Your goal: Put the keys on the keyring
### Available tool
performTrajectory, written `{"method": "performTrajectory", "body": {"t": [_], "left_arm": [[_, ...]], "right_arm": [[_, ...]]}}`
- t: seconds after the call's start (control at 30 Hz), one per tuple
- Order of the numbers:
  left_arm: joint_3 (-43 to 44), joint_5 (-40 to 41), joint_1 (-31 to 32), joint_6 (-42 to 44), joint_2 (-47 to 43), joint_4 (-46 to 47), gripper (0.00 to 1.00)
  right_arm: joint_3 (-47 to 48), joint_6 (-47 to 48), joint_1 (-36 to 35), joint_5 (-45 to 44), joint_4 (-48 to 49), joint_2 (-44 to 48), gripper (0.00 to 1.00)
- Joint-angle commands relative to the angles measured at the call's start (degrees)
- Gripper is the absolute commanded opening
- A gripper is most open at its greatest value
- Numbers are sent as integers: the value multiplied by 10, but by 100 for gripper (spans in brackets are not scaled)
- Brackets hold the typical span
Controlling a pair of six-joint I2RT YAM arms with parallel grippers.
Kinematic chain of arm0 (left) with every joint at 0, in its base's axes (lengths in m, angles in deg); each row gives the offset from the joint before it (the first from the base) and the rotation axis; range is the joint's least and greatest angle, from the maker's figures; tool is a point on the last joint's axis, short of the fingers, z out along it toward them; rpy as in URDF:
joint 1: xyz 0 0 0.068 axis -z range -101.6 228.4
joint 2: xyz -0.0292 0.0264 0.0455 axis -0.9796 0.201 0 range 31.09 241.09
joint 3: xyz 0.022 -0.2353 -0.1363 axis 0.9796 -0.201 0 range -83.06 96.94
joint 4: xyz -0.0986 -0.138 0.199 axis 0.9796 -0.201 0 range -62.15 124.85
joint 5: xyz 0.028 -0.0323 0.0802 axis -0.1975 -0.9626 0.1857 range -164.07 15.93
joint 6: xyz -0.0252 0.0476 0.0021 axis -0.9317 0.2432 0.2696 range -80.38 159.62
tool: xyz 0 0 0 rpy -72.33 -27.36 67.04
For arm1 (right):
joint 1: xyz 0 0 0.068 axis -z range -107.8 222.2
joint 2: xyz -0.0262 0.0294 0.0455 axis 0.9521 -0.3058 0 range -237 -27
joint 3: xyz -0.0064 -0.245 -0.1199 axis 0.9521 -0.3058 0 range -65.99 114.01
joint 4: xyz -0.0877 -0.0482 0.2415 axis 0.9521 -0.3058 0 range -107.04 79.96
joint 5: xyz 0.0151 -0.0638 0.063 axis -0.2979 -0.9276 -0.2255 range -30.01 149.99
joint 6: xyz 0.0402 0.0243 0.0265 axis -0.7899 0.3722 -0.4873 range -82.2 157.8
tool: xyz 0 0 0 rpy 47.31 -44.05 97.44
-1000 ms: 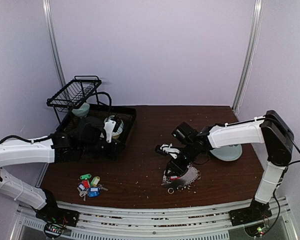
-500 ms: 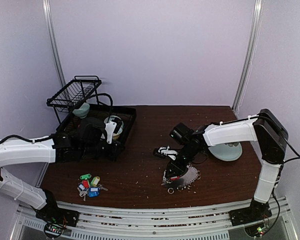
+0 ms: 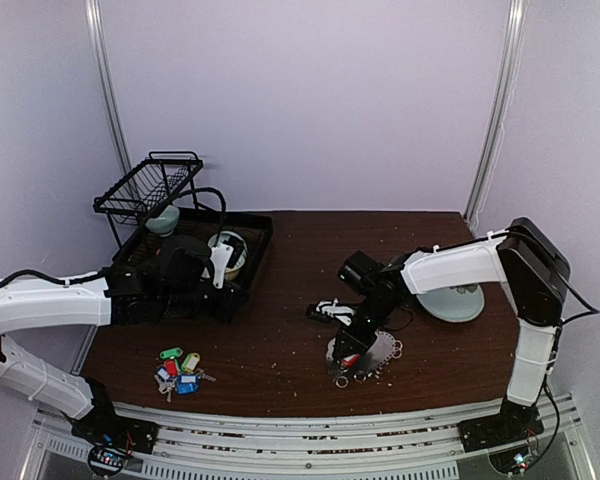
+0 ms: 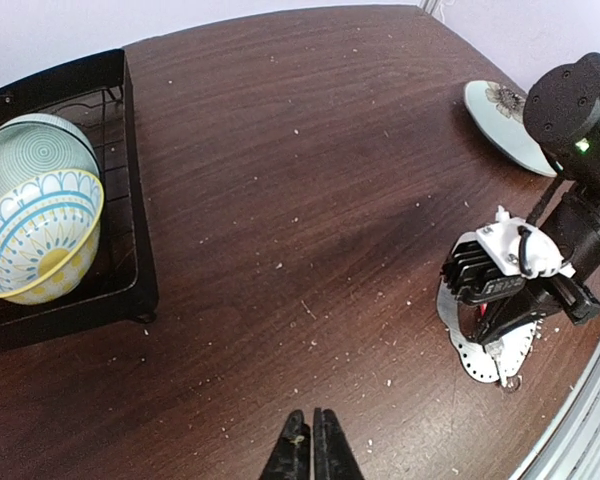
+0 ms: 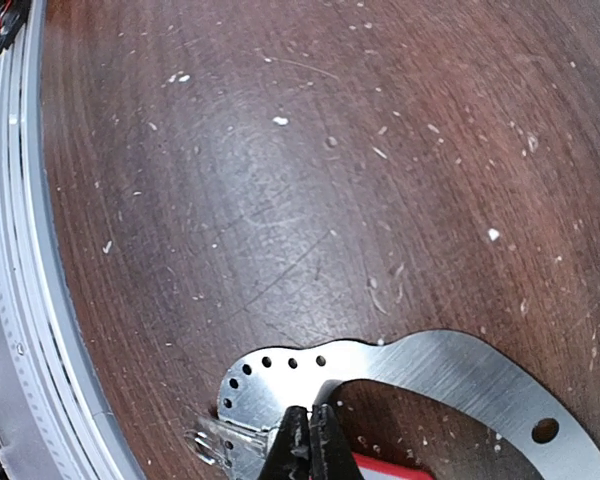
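The keyring [image 3: 378,352] is a flat silver loop lying on the brown table at front right, also seen in the left wrist view [image 4: 468,350]. My right gripper [image 3: 348,348] is down on its left part. In the right wrist view the right gripper [image 5: 309,432] is shut, its tips at the keyring's [image 5: 280,385] inner rim. A silver key blade [image 5: 230,442] shows left of the tips and a red tag [image 5: 405,470] to their right. I cannot tell whether anything is pinched. More keys [image 3: 180,368] with coloured tags lie at front left. My left gripper [image 4: 311,445] hovers shut and empty.
A black dish rack [image 3: 255,228] holding bowls [image 4: 40,235] stands at back left, with a wire basket [image 3: 150,185] above it. A pale green plate [image 3: 452,303] lies partly beneath the right forearm. The table's front rail [image 5: 10,250] runs close to the keyring.
My right gripper went from open to shut and shifted slightly left and down onto the keyring's left part. The left arm and the pile of keys stayed still.
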Motion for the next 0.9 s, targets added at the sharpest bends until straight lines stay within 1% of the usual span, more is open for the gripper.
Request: {"method": "performTrajectory", "body": {"t": [0.0,0.13,0.27,0.4,0.47,0.53,0.6,0.63,0.7,0.8,0.87], "left_arm": [[5,10,-3,12,-6,3,5],[3,11,-3,12,-10,3,5],[-2,11,-3,13,-14,6,5],[-4,-6,-3,17,-17,23,4],[-9,-30,-3,25,-21,43,4],[-16,-63,-2,34,-28,73,4],[-26,-108,3,46,-39,117,4],[-31,-128,9,54,-44,155,4],[-39,-165,37,84,-52,206,6],[-37,-196,82,141,-58,256,13],[-41,-218,90,148,-62,289,14]], "right_arm": [[8,2,2,12,-21,11,0],[11,-2,2,17,-26,27,0],[12,-15,2,28,-16,64,0],[7,-64,2,49,34,127,0],[-12,-120,2,57,104,162,0],[-37,-192,-4,42,191,195,0],[-67,-255,-17,24,309,226,0],[-83,-283,-27,16,359,241,0],[-121,-330,-49,-9,465,263,0],[-149,-371,-79,-68,555,280,0],[-161,-378,-100,-97,594,287,0]]}}
